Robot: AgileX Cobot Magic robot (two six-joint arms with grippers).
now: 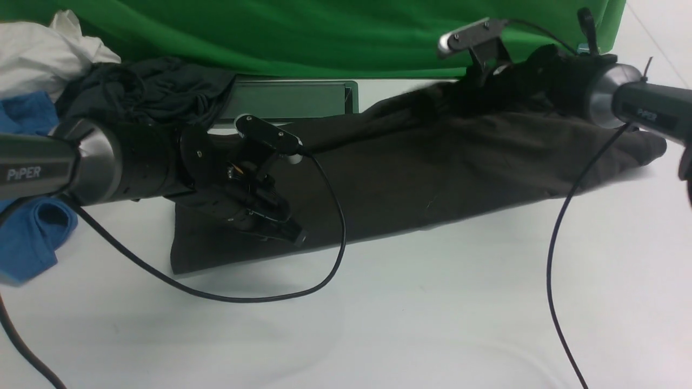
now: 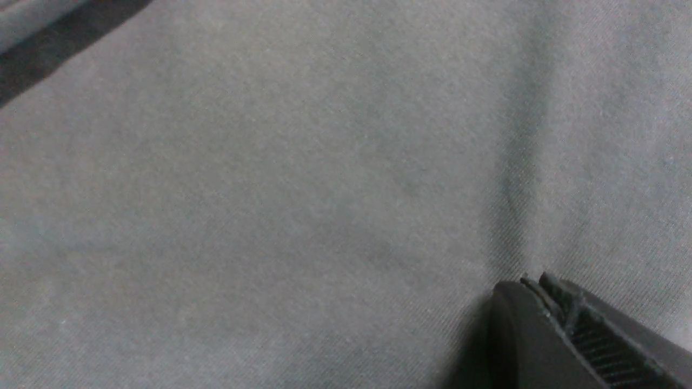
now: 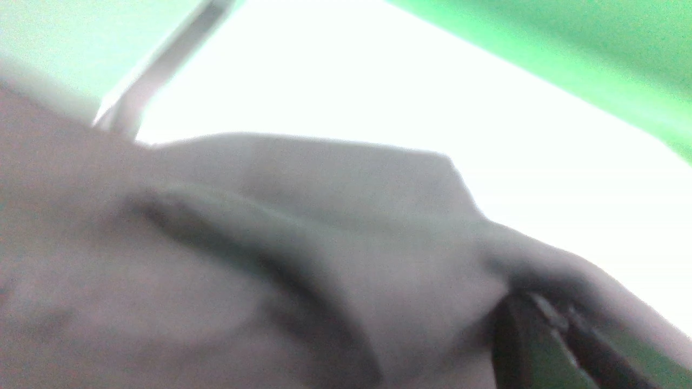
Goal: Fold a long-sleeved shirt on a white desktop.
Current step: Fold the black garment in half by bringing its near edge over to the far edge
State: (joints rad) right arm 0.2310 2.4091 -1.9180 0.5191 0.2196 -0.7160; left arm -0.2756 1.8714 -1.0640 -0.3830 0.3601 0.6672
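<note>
The long-sleeved shirt lies as a long dark brown band across the white desktop, its right end raised. My left gripper is shut, and its tips rest on the shirt's near left part. The left wrist view shows flat cloth all round the closed tips, with nothing between them. My right gripper sits at the back right, dark against the lifted cloth. In the right wrist view it is shut on a bunched fold of the shirt, which hangs over bright desktop.
A green cloth runs along the back. A grey cable hatch lies behind the shirt. At the far left are a dark grey garment, a blue garment and a white cloth. Black cables trail over the table.
</note>
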